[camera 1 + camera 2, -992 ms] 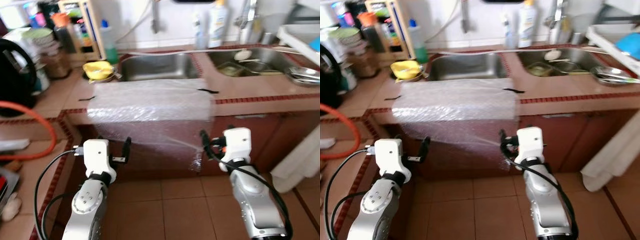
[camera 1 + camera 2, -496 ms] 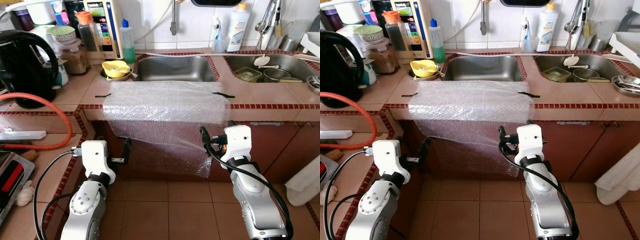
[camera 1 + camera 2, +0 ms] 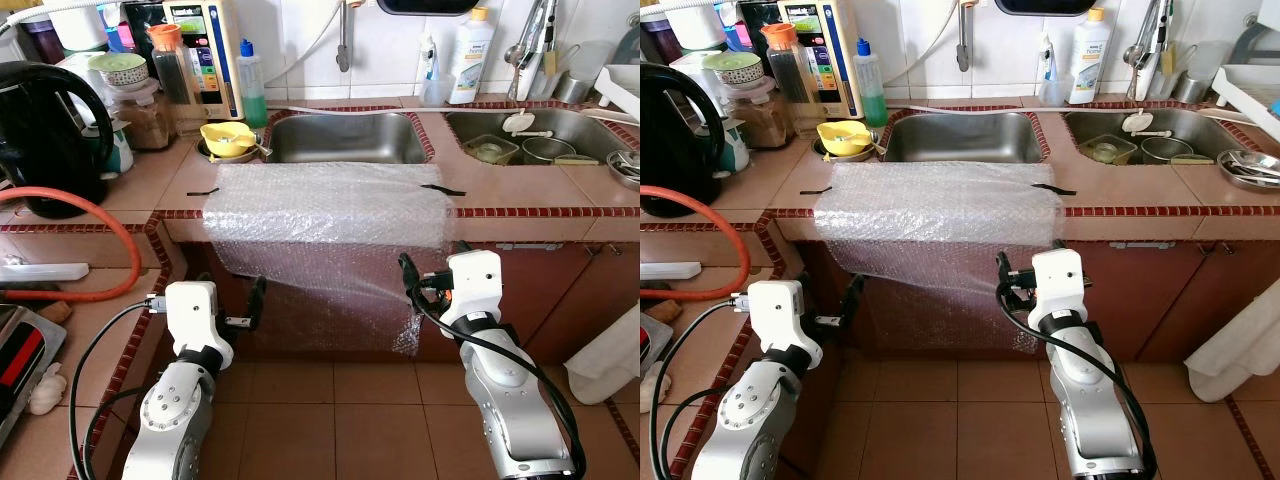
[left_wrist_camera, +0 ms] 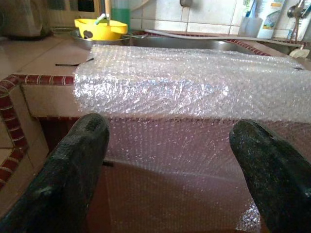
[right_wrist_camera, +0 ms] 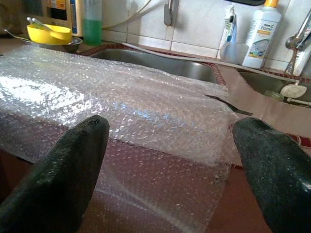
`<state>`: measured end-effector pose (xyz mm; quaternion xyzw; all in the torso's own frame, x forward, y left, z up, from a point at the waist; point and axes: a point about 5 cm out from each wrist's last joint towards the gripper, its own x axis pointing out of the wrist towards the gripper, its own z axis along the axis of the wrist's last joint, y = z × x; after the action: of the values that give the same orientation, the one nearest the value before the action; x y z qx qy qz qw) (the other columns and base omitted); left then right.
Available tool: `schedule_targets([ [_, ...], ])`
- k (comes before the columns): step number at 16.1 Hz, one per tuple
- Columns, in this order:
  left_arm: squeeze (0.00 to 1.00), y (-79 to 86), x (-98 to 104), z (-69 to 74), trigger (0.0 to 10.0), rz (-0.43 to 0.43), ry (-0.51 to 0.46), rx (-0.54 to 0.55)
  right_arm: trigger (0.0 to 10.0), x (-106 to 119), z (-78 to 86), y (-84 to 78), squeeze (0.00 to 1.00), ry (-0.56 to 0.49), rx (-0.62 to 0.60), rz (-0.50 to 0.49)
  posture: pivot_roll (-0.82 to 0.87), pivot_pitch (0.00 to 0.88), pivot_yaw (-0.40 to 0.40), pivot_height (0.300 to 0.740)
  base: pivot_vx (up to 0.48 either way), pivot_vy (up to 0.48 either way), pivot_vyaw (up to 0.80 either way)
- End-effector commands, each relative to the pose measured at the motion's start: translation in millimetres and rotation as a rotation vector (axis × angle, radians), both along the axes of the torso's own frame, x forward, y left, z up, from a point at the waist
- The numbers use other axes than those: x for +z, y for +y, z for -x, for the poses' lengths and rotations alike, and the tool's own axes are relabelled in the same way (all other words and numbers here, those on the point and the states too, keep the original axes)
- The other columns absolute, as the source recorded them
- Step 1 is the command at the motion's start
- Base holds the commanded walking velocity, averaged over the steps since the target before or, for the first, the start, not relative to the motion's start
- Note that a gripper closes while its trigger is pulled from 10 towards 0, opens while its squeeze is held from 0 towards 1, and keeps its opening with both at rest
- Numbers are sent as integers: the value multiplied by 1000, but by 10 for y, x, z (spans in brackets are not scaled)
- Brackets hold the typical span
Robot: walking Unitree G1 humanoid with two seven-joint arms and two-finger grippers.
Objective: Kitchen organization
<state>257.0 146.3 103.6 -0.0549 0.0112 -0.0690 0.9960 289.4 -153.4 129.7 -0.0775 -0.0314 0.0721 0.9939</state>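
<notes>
A sheet of bubble wrap [image 3: 325,205] lies on the tiled counter [image 3: 520,190] in front of the left sink [image 3: 345,138]. It hangs down over the cabinet front, and strips of black tape [image 3: 442,189] hold its corners. My left gripper [image 3: 254,300] is below the counter edge, in front of the hanging part near its left end, and it is open with nothing in it. The left wrist view has the wrap [image 4: 184,82] between both fingers [image 4: 73,170]. My right gripper [image 3: 408,282] is open and empty near the wrap's lower right corner [image 5: 209,160].
A yellow bowl [image 3: 228,138] sits left of the sink, with a green bottle [image 3: 250,75] behind it. A black kettle [image 3: 45,130] and an orange hose [image 3: 100,215] are on the left counter. The right sink [image 3: 530,135] holds dishes. A white cloth [image 3: 605,355] hangs at the far right.
The head camera has swung and steadied, so the blurred view is now sharp. Both grippers keep the same open pose in front of the wrap.
</notes>
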Motion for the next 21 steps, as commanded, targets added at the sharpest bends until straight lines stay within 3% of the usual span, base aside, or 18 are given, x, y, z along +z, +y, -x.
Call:
schedule_targets([
  [1, 0, 28, 25, 11, 10000, -15, -4, 6, 10000, 58, 3, 8, 0, -24, -4, -1, -141, 10, 82, 740, 0, 0, 0],
  [21, 0, -23, 3, 9, 10000, -4, 7, -26, 10000, 65, -7, 30, 0, -32, 2, 7, -145, 7, 82, 740, 261, 0, 0],
])
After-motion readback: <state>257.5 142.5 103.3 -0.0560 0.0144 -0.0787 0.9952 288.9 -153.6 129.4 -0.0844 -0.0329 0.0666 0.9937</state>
